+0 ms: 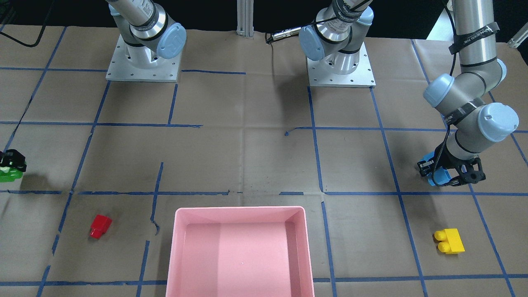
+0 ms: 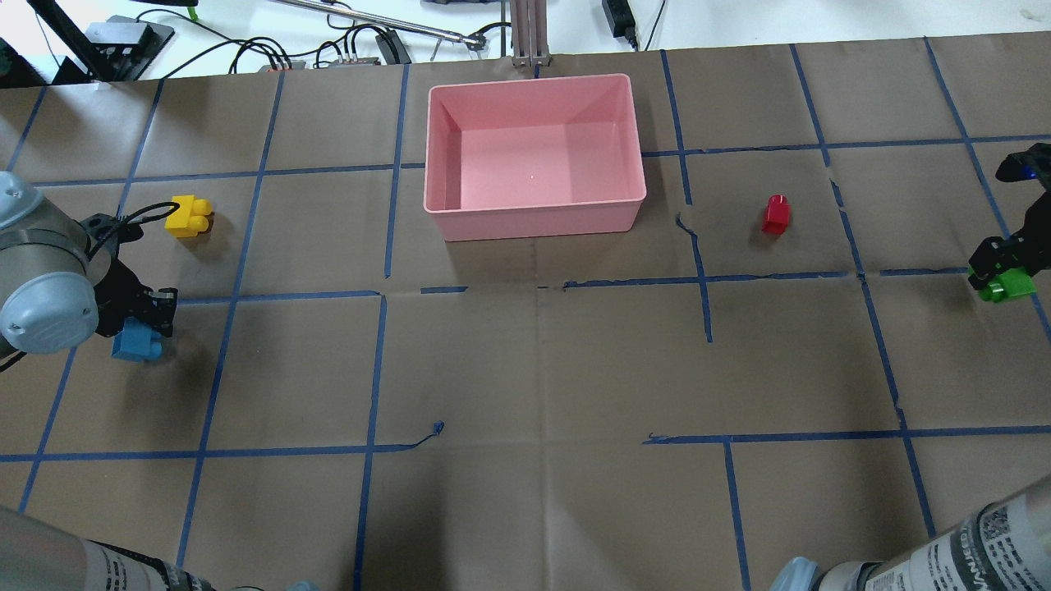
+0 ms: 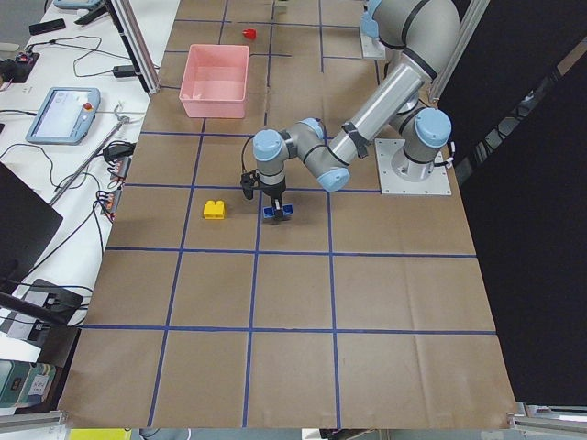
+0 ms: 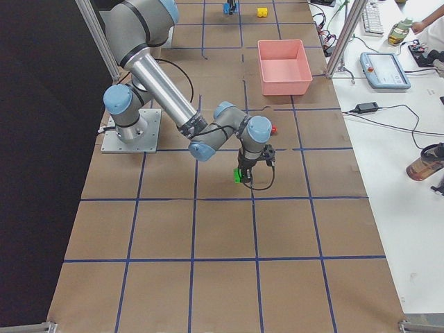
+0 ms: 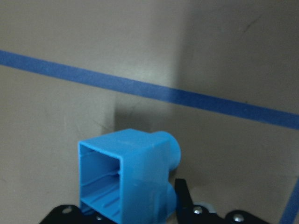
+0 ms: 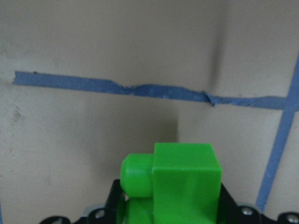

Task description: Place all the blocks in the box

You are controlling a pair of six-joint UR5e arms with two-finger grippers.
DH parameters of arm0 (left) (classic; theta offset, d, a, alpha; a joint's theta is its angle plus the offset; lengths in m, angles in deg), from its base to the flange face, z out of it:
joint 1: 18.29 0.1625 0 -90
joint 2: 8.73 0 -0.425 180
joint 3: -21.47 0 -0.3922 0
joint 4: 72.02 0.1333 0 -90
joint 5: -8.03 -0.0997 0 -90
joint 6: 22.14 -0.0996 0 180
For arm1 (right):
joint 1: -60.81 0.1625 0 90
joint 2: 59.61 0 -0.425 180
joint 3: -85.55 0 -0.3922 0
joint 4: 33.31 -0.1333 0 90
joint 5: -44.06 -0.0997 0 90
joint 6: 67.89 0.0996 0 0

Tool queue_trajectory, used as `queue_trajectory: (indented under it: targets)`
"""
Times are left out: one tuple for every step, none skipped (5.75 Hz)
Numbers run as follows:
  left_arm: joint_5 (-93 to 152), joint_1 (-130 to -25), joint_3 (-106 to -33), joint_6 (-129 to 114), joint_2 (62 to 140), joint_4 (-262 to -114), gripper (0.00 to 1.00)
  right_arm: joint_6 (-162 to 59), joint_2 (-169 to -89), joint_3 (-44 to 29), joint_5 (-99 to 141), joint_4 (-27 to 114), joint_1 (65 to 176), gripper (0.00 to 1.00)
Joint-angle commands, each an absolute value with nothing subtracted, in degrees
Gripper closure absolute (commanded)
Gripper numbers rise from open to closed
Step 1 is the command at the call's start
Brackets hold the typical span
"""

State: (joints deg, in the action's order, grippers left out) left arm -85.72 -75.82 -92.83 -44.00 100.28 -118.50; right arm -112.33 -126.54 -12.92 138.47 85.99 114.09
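Observation:
My left gripper [image 2: 141,327] is shut on the long blue brick [image 2: 135,345], held low over the table at the left; its hollow underside shows in the left wrist view [image 5: 126,175]. My right gripper [image 2: 998,264] is shut on the green brick [image 2: 1006,283] low at the right edge, which also shows in the right wrist view [image 6: 180,184]. The yellow brick [image 2: 188,217] lies beyond the left gripper. The tiny red brick [image 2: 775,213] lies right of the pink box [image 2: 542,220], which has nothing in it.
Brown paper with blue tape lines covers the table. Both arm bases [image 1: 142,62] stand on the robot's side. Cables and a pendant [image 3: 60,115] lie beyond the far table edge behind the box.

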Motion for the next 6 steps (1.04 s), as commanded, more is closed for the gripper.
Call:
queue_trajectory:
  targets:
    - [-82.9, -80.0, -91.7, -42.0, 97.6, -119.1, 1.00, -108.1, -126.2, 0.1, 136.3, 74.9, 118.4, 0.66]
    - [-82.3, -85.6, -88.6, -39.0, 97.1, -120.0, 1.00, -104.9, -126.1, 4.2, 135.6, 70.5, 121.0, 0.66]
    - [-81.6, -95.3, -82.4, -33.8, 98.0, -121.0, 1.00, -101.3, -126.1, 6.6, 135.3, 68.7, 124.1, 0.66]
    - [-81.4, -104.2, -73.5, -32.5, 101.5, -124.3, 1.00, -96.0, -126.1, 7.8, 135.4, 68.3, 127.9, 0.66]
    - [-81.8, -111.9, -62.8, -33.0, 108.0, -126.0, 1.00, -90.2, -126.4, 8.5, 135.4, 68.1, 131.8, 0.66]
    - [-81.3, -116.6, -53.9, -33.0, 114.5, -126.2, 1.00, -85.9, -126.5, 8.7, 135.5, 68.0, 135.1, 0.66]
